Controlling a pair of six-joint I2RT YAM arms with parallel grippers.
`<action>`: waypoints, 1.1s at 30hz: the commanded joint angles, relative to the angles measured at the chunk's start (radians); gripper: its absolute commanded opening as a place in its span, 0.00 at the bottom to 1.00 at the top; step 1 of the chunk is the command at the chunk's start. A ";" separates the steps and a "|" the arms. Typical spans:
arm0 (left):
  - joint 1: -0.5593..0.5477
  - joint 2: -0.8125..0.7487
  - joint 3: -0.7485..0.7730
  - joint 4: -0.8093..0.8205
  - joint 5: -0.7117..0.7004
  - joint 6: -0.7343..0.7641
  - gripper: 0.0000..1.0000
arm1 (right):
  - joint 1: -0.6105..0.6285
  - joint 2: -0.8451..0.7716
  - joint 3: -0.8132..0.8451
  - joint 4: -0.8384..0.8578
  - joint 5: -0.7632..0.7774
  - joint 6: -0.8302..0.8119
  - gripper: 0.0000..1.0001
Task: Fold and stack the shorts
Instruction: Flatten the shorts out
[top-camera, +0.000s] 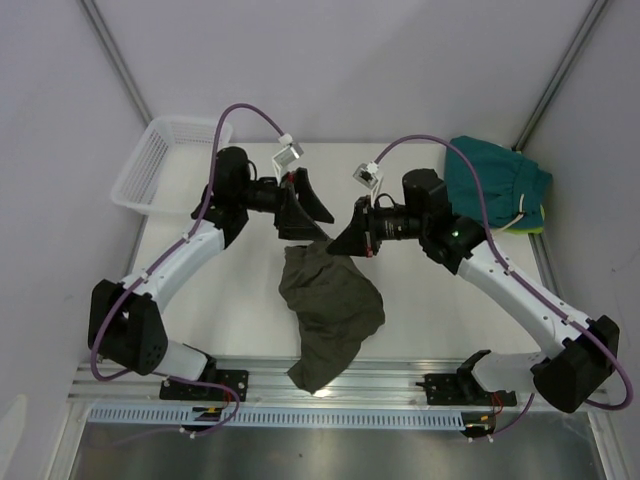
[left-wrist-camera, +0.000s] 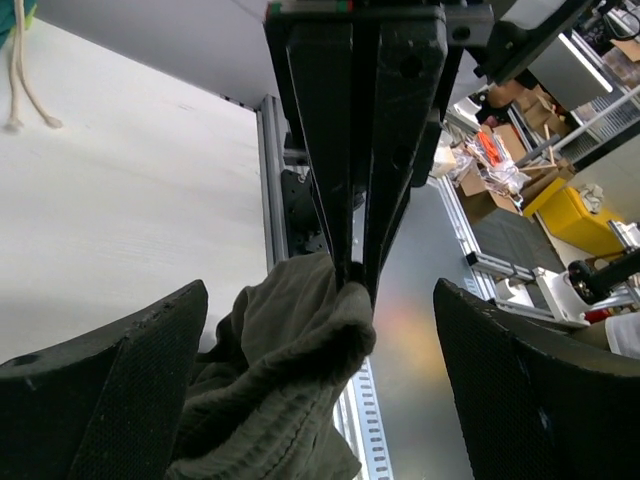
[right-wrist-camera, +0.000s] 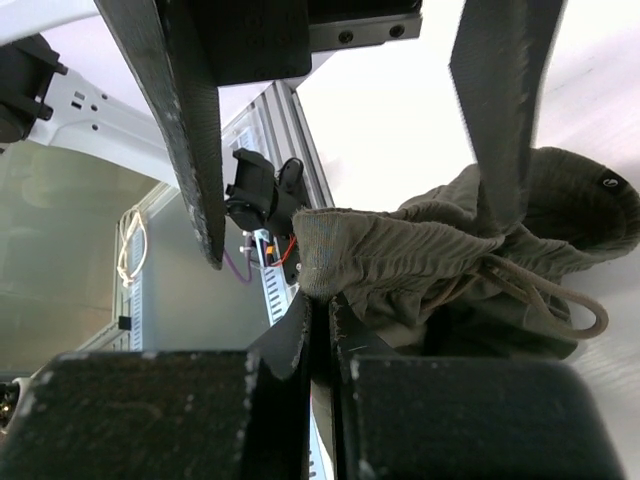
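The olive-green shorts (top-camera: 328, 310) hang bunched in the air above the table, held up by the waistband. My right gripper (top-camera: 346, 240) is shut on that waistband (right-wrist-camera: 345, 250), and the tan drawstring (right-wrist-camera: 560, 300) loops out beside it. My left gripper (top-camera: 310, 218) faces it, open wide, its fingers (left-wrist-camera: 110, 390) standing either side of the pinched fold of the olive shorts (left-wrist-camera: 290, 350) without closing on it. In the left wrist view the right gripper (left-wrist-camera: 360, 140) shows as a dark upright wedge. The folded teal shorts (top-camera: 495, 180) lie at the back right.
A white mesh basket (top-camera: 160, 165) stands at the back left corner. The aluminium rail (top-camera: 330, 385) with both arm bases runs along the near edge. White walls close the table at the back and sides.
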 joint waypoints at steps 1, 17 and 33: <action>0.000 -0.038 0.024 -0.064 0.056 0.136 0.94 | -0.019 0.002 0.051 0.050 -0.043 0.023 0.00; -0.081 -0.036 0.122 -0.462 -0.115 0.395 0.18 | -0.039 0.052 0.054 0.087 -0.069 0.039 0.00; -0.066 -0.107 0.432 -0.896 -0.316 0.554 0.00 | -0.239 -0.136 -0.222 0.132 -0.204 0.006 0.83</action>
